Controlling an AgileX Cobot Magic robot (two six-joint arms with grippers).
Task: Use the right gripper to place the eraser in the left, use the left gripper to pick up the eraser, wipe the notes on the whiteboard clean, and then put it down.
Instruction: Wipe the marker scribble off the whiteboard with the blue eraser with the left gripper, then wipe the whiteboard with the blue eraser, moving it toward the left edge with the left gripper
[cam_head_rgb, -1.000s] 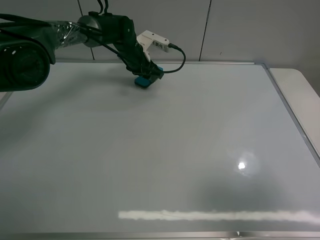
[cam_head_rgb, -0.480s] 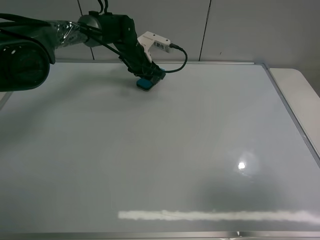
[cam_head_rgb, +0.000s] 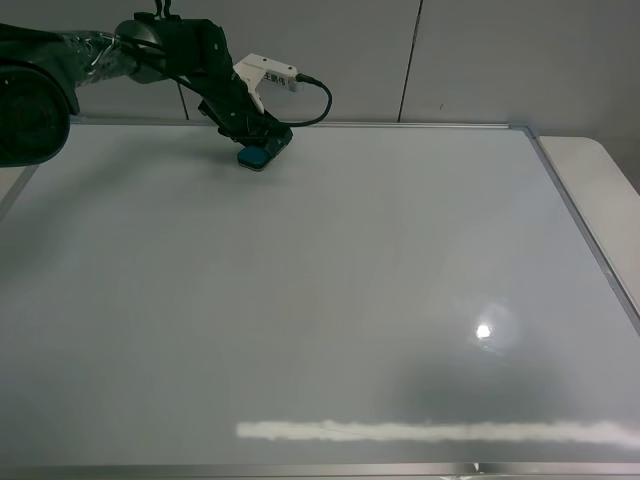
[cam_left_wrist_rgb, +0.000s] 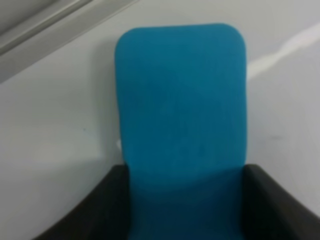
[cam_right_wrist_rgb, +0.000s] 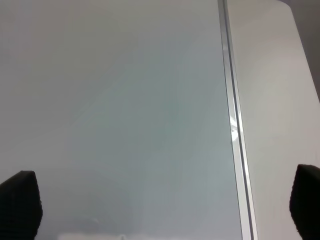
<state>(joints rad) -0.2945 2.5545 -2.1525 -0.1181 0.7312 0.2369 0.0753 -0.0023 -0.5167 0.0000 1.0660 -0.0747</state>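
Note:
The whiteboard (cam_head_rgb: 330, 300) fills most of the high view; no notes show on it. My left gripper (cam_head_rgb: 258, 148), on the slim black arm with the white box, is shut on the teal eraser (cam_head_rgb: 255, 157) and holds it against the board near the far edge, left of centre. In the left wrist view the eraser (cam_left_wrist_rgb: 182, 110) lies between the black fingers (cam_left_wrist_rgb: 100, 210), flat on the board, close to the silver frame (cam_left_wrist_rgb: 45, 35). My right gripper (cam_right_wrist_rgb: 160, 210) is open and empty over the board's right side; it is out of the high view.
The board's silver frame (cam_right_wrist_rgb: 234, 125) runs along the right side, with a pale table surface (cam_head_rgb: 600, 170) beyond it. A grey panelled wall (cam_head_rgb: 450, 60) stands behind the board. Light glare (cam_head_rgb: 440, 432) streaks the board's near edge.
My left gripper has slid the eraser to the left and a little farther back along the board's far edge. No marks show on the board in any frame.

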